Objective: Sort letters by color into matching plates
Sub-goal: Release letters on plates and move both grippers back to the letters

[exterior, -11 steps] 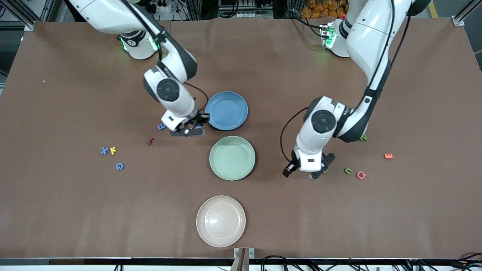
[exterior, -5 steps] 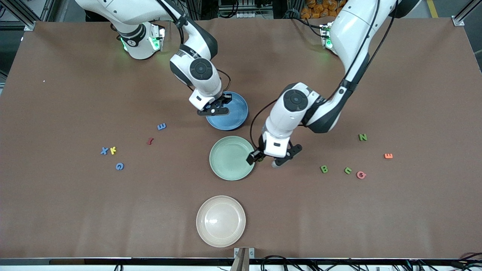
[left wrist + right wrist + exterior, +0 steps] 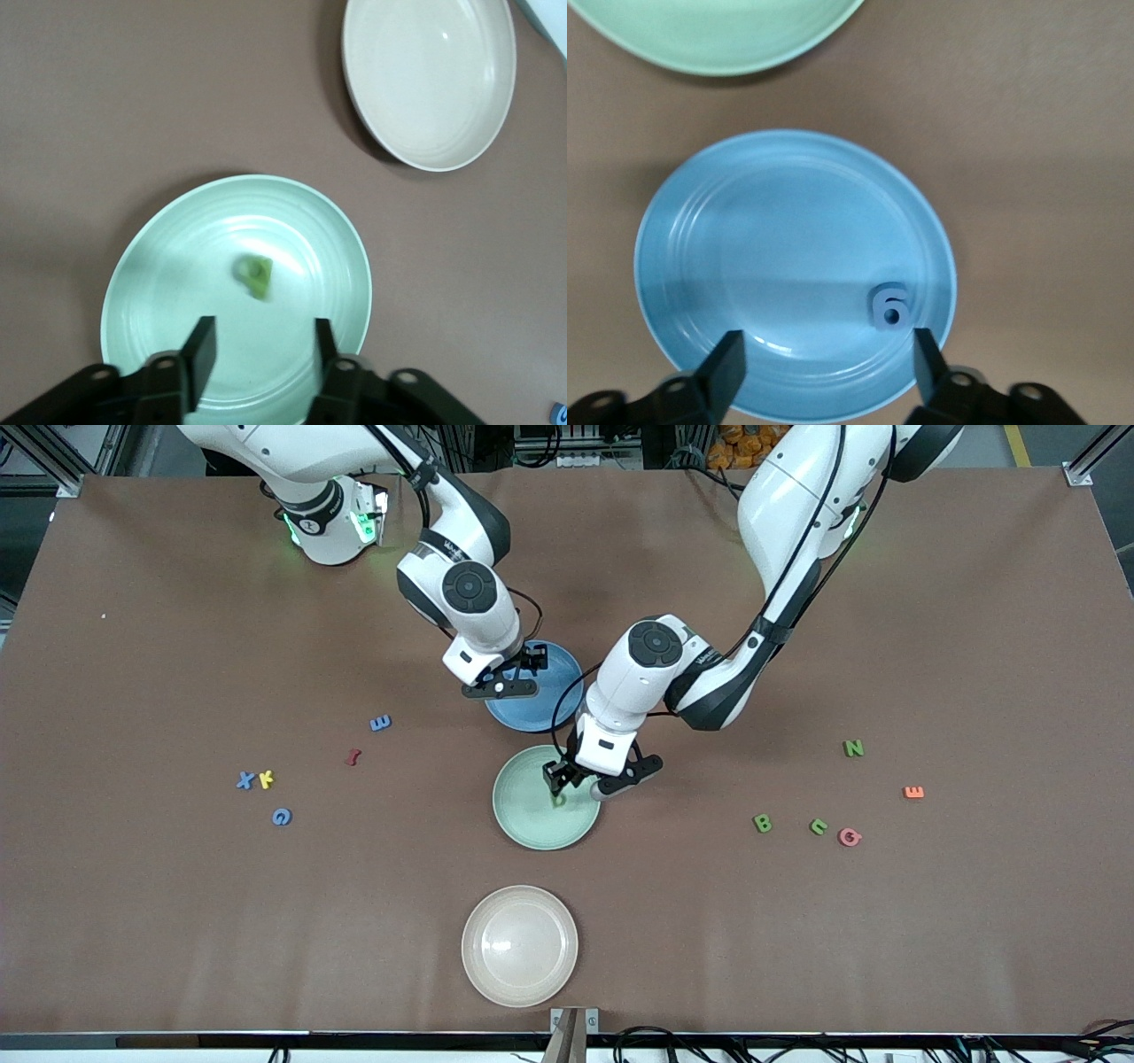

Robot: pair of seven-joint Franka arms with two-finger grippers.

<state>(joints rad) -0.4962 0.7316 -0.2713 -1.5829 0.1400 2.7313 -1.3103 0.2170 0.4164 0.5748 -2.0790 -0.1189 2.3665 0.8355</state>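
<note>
I see a brown table (image 3: pixel 177 921) carrying three plates in a row down its middle: the blue plate (image 3: pixel 549 708) farthest from the front camera, then the green plate (image 3: pixel 523 828), and the cream plate (image 3: pixel 519 946) nearest. Small letters lie scattered toward both ends of the table.

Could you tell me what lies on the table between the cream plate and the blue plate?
The mint green plate lies between the cream plate and the blue plate, a green letter in it, as the front view shows.
</note>
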